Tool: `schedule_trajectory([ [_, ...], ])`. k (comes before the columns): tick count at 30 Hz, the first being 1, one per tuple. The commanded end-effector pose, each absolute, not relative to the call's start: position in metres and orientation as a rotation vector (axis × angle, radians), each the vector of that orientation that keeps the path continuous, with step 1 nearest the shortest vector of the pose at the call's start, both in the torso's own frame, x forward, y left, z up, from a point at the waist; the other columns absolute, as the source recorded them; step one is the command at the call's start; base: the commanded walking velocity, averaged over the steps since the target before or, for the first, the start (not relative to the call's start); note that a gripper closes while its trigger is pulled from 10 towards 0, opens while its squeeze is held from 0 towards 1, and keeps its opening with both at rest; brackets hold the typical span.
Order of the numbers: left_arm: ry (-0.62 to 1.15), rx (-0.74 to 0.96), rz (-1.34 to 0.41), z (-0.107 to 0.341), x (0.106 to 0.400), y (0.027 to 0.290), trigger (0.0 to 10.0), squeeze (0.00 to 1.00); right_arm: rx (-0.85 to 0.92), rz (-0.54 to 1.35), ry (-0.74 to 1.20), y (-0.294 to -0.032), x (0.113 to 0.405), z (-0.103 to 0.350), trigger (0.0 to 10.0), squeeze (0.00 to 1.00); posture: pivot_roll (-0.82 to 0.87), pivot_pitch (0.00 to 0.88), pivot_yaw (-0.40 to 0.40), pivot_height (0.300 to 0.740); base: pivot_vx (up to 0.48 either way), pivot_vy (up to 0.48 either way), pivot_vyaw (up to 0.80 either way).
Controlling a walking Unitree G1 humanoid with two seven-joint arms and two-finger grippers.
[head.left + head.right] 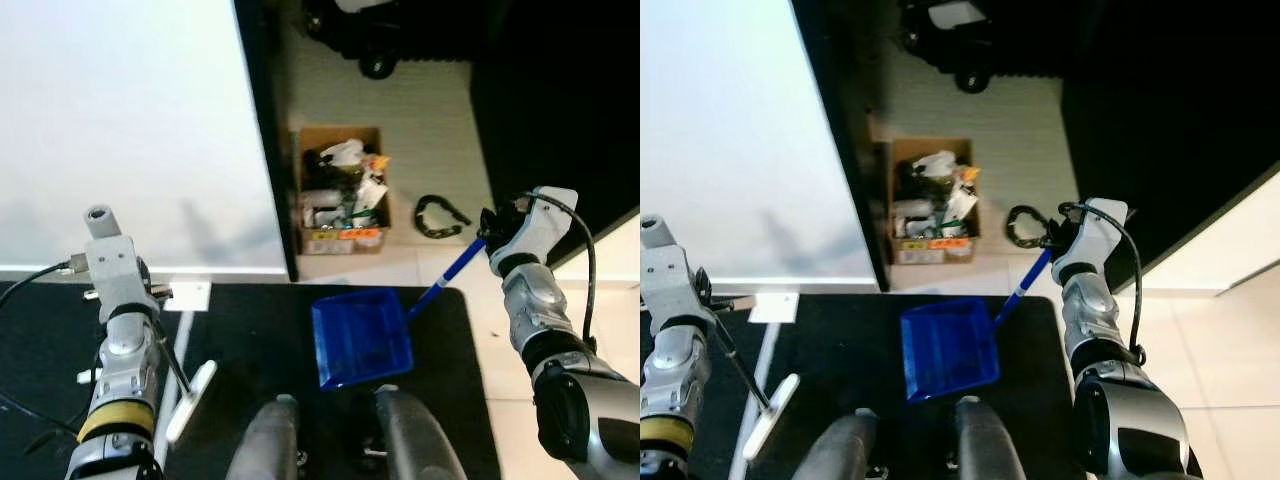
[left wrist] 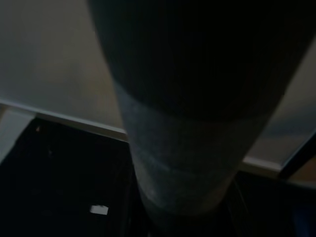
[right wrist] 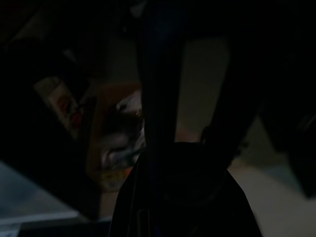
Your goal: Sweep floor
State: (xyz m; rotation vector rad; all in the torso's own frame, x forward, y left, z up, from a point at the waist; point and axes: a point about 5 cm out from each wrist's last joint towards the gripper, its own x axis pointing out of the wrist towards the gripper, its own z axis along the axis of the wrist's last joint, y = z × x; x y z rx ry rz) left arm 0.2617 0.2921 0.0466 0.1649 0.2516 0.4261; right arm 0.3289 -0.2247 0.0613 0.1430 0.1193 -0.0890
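The right gripper point(image 1: 492, 228) is clamping its jaws on the handle of the blue dustpan point(image 1: 362, 337), whose pan is lying on the black mat point(image 1: 250, 330). The left gripper point(image 1: 100, 225) is carrying a thin rod (jaw state unclear). Risks: the rod slipping, or the pan's edge catching on the mat.

No legible text — box labels too blurred.
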Motion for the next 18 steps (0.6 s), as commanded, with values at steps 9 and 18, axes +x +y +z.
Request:
schedule_trajectory([
  [9,0.238,0.199,0.422,0.0519,0.2616,0.2962,10.0,0.00,0.151,-0.099,0.092,-0.2270,0.3303,0.0657,10.0,0.00,0.09,0.112,-0.031,0.740,0.000,0.480,0.00],
  [18,0.239,0.200,0.418,0.0520,0.2619,0.2957,10.0,0.00,0.155,-0.100,0.093,-0.2260,0.3297,0.0647,10.0,0.00,0.09,0.110,-0.031,0.740,0.000,0.480,0.00],
])
